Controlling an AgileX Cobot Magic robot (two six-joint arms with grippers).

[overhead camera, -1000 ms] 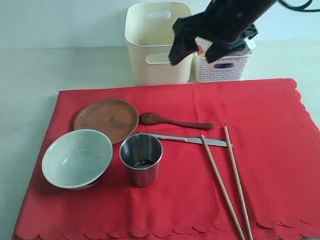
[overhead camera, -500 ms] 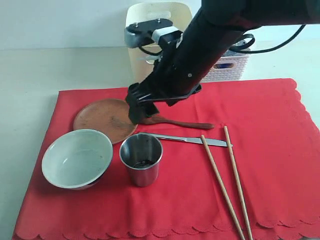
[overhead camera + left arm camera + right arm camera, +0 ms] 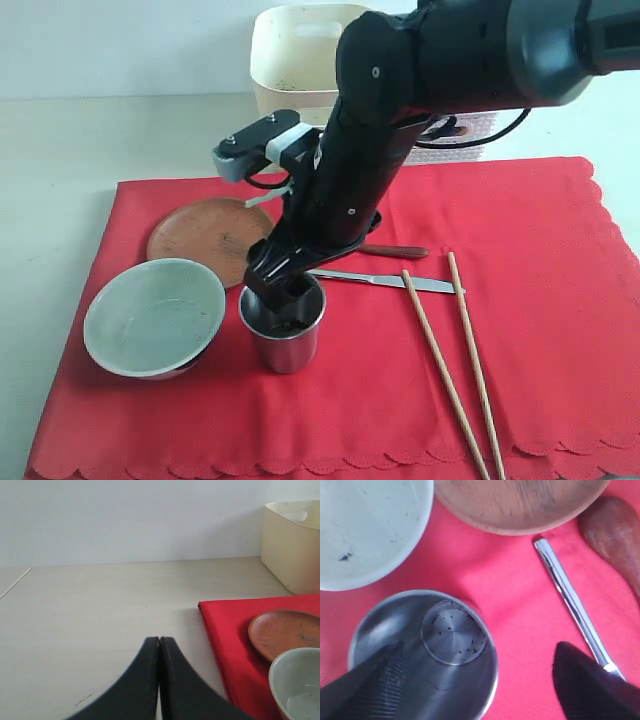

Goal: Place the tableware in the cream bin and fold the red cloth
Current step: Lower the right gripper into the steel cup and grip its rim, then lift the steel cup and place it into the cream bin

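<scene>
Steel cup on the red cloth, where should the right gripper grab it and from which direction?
Take the steel cup by its thin wall at the rim, straight down from above: it stands upright, mouth open, so one finger fits inside and one outside. Choose the side toward the knife; the bowl sits close on the other. The right gripper hangs there, jaws open.

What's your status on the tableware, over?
Right jaws open, straddling the steel cup rim. Left jaws shut over bare table. Cup upright on red cloth. Bowl and knife close by, not touching.
</scene>
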